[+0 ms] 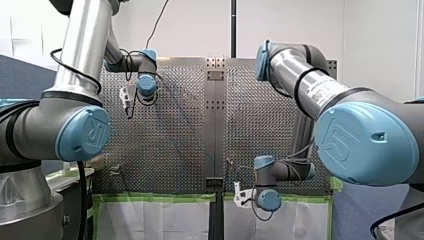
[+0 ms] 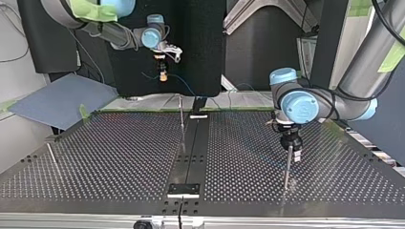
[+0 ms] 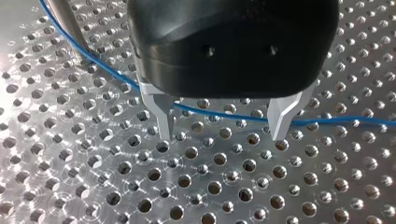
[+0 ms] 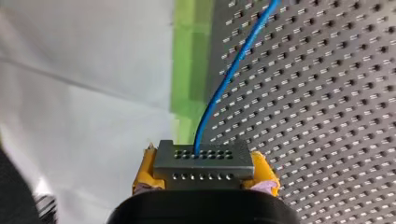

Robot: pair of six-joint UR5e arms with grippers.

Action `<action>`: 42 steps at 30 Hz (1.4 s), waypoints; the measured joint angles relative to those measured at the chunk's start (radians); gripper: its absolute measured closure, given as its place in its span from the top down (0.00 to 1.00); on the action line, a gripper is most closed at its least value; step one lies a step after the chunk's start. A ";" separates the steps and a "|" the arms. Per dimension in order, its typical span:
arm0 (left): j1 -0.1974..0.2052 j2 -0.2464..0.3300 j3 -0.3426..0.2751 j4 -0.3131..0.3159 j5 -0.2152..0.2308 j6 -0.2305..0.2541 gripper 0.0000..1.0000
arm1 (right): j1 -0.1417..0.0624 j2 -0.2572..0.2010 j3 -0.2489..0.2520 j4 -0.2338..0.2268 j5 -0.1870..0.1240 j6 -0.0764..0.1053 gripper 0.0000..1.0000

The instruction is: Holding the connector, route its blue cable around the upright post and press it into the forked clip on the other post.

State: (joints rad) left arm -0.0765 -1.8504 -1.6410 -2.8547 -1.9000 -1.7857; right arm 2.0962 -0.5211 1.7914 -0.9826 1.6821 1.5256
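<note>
The perforated table (image 1: 170, 125) is seen nearly face-on in the front view and at a slant from above in the top view. In both wrist views it is seen from very near, and the blue cable (image 3: 224, 114) is shared.

Beyond my perforated metal desk (image 1: 170, 145) stands a plain pale wall (image 1: 372, 35), evenly lit, with a dark pole (image 1: 233, 27) rising before it. Green tape (image 1: 160, 197) edges the desk's near side, above white sheeting (image 1: 155, 220). Seen from across the desk, a black panel (image 2: 191, 43) stands behind it, and a grey-blue board (image 2: 62, 100) lies slanted at the top view's left.
</note>
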 joint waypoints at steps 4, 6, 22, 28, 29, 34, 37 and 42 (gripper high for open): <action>0.000 0.000 0.000 0.000 -0.006 0.000 1.00 | 0.002 -0.030 0.008 -0.025 -0.027 -0.003 0.00; 0.000 0.000 0.000 0.000 -0.007 0.000 1.00 | 0.003 -0.044 0.016 -0.034 -0.031 -0.003 0.00; 0.001 0.000 0.000 0.000 -0.009 0.002 1.00 | -0.021 -0.123 0.110 -0.139 -0.045 0.021 0.00; 0.001 0.000 0.000 0.000 -0.009 0.003 1.00 | -0.032 -0.123 0.129 -0.148 -0.055 0.021 0.00; 0.001 0.000 0.000 0.000 -0.009 0.003 1.00 | -0.036 -0.123 0.132 -0.148 -0.056 0.020 0.00; 0.001 0.000 0.000 0.000 -0.010 0.003 1.00 | -0.053 -0.121 0.137 -0.143 -0.059 0.013 0.00; 0.000 0.000 0.000 0.000 -0.017 0.004 1.00 | -0.064 -0.120 0.137 -0.142 -0.059 0.007 0.00; 0.000 0.000 0.000 0.000 -0.025 0.005 1.00 | -0.077 -0.119 0.137 -0.146 -0.075 0.002 0.00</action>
State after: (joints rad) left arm -0.0768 -1.8505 -1.6410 -2.8549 -1.9248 -1.7811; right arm 2.0193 -0.6398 1.9286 -1.1284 1.6075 1.5275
